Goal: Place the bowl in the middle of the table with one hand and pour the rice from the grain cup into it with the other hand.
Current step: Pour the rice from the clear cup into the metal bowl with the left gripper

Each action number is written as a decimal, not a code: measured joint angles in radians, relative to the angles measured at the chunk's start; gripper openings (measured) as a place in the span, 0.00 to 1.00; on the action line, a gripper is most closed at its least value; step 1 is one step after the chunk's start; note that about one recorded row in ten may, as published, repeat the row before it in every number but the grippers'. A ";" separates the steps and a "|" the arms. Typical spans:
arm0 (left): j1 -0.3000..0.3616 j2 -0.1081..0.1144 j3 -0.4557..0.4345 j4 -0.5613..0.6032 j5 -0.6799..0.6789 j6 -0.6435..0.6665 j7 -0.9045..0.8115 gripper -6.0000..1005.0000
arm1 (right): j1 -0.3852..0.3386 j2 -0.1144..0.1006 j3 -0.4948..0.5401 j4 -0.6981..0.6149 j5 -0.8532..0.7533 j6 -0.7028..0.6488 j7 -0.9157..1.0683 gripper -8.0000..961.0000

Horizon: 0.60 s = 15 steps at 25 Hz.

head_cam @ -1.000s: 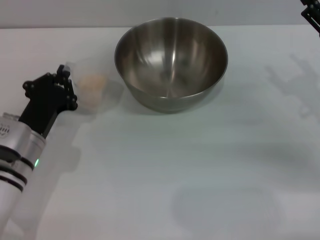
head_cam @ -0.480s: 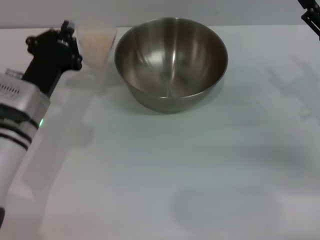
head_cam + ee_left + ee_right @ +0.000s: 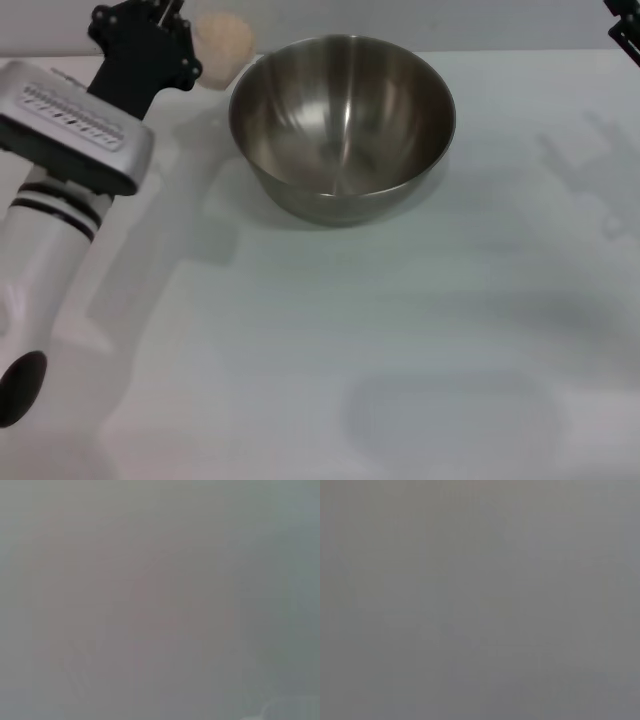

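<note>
Currently the left gripper (image 3: 172, 30), grasping the grain cup (image 3: 222, 45) at the bowl's (image 3: 342, 125) ten o'clock, risks spilling rice (image 3: 226, 38) outside the rim if tipped early.

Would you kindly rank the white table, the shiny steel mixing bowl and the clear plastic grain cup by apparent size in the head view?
1. White table, filling the view.
2. Shiny steel mixing bowl.
3. Clear plastic grain cup, raised in the left gripper, so slightly nearer the camera, yet plainly smallest.
</note>
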 joint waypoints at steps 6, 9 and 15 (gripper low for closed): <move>-0.026 -0.005 -0.001 -0.019 0.000 -0.010 0.167 0.03 | 0.002 -0.001 0.000 0.000 0.005 0.002 0.000 0.88; -0.029 -0.003 -0.002 -0.048 0.002 -0.015 0.276 0.03 | 0.004 -0.002 0.001 0.001 0.006 0.002 0.000 0.88; -0.031 -0.007 -0.003 -0.065 0.009 -0.018 0.453 0.03 | 0.007 -0.003 0.001 -0.005 0.006 0.002 0.000 0.88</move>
